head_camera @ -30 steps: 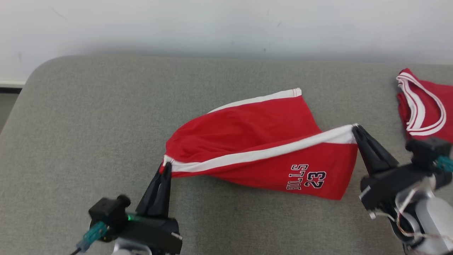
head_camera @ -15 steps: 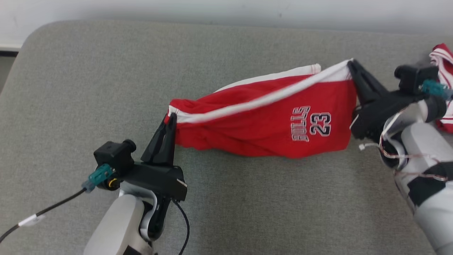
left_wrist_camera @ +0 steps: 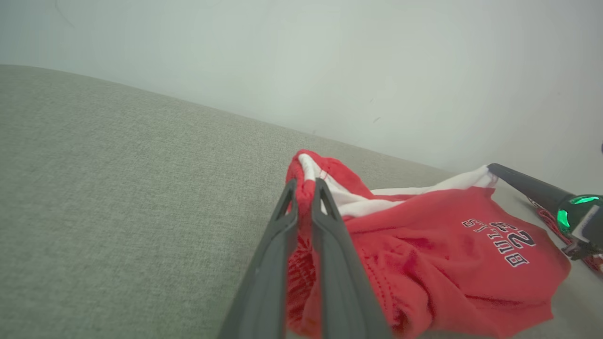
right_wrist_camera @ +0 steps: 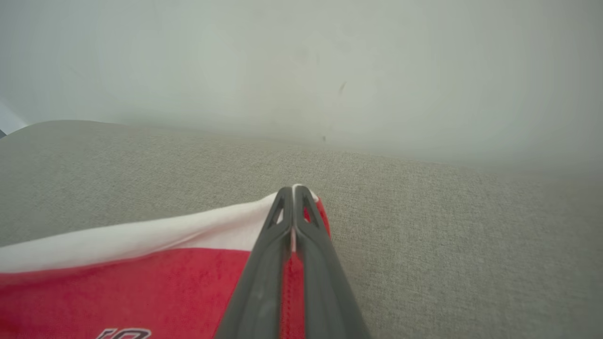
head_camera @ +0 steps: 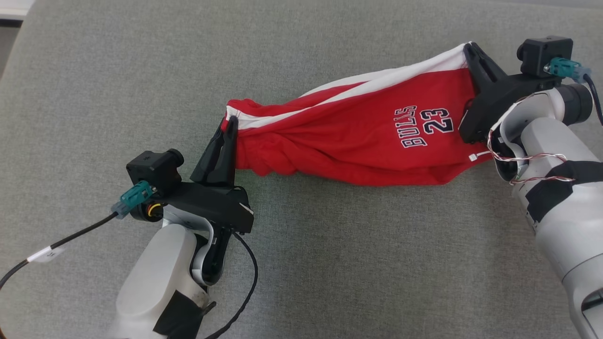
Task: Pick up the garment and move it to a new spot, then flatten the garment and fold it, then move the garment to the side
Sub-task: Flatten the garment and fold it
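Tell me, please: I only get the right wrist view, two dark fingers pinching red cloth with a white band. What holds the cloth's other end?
Observer: The left gripper is shut on the other end of the red garment, at a white-trimmed edge.
Operator: Is it lying flat?
Observer: No. It is stretched between the left gripper and the right gripper, bunched into wrinkles near the left one, with the grey cushion beneath.
Operator: Any writing on it?
Observer: Yes, a dark print reading BULLS 23, nearer the right gripper.
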